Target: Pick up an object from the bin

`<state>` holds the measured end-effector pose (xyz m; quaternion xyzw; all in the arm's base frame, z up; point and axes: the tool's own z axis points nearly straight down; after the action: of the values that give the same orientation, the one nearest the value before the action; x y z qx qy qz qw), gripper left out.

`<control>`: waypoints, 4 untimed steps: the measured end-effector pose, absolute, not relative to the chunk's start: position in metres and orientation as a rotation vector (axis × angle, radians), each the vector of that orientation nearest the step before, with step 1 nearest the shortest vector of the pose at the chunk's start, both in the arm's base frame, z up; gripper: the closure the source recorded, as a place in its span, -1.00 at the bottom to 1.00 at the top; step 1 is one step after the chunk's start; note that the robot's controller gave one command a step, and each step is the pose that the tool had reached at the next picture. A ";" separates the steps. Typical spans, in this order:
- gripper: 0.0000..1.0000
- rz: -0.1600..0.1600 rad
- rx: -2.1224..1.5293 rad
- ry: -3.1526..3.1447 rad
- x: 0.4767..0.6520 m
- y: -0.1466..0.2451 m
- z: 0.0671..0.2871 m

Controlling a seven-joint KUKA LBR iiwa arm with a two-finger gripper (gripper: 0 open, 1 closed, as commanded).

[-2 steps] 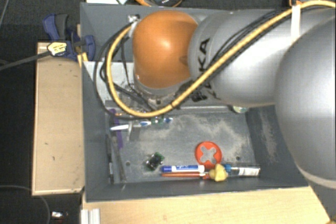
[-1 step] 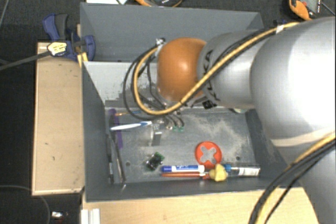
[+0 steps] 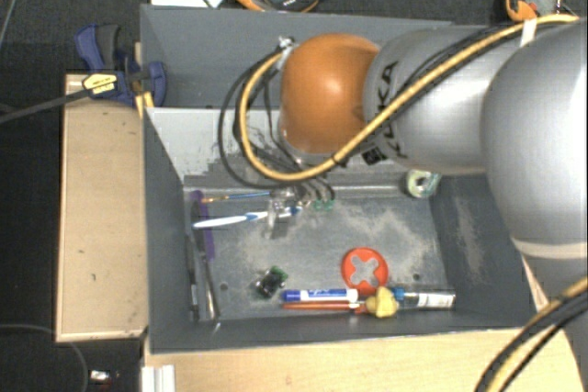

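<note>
Glossy arm (image 3: pixel 459 124); gripper (image 3: pixel 280 218) (blurry) over poss. plastic toothbrush (image 3: pixel 230 218).

The arm (image 3: pixel 478 87) runs off the right edge, and with its orange cover (image 3: pixel 326 92) it hides part of the bin's (image 3: pixel 170 280) back wall and much of the gripper (image 3: pixel 281 214). A pale ring (image 3: pixel 421 184) sits half-covered beneath the arm. Near the front, a small dark thing (image 3: pixel 268 283) is too small to name. Along the left wall, thin sticks (image 3: pixel 200 275) blur together.
</note>
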<state>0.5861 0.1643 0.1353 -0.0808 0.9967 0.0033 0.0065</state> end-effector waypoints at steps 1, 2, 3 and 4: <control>-1.00 0.004 -0.131 3.139 0.585 0.159 0.077; -1.00 0.012 -0.205 3.117 0.588 0.150 0.071; 1.00 0.007 -0.138 3.133 0.587 0.159 0.078; 1.00 0.007 -0.135 3.134 0.587 0.158 0.078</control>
<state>0.5865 0.1584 0.0783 -0.0430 0.9991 0.0023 0.0025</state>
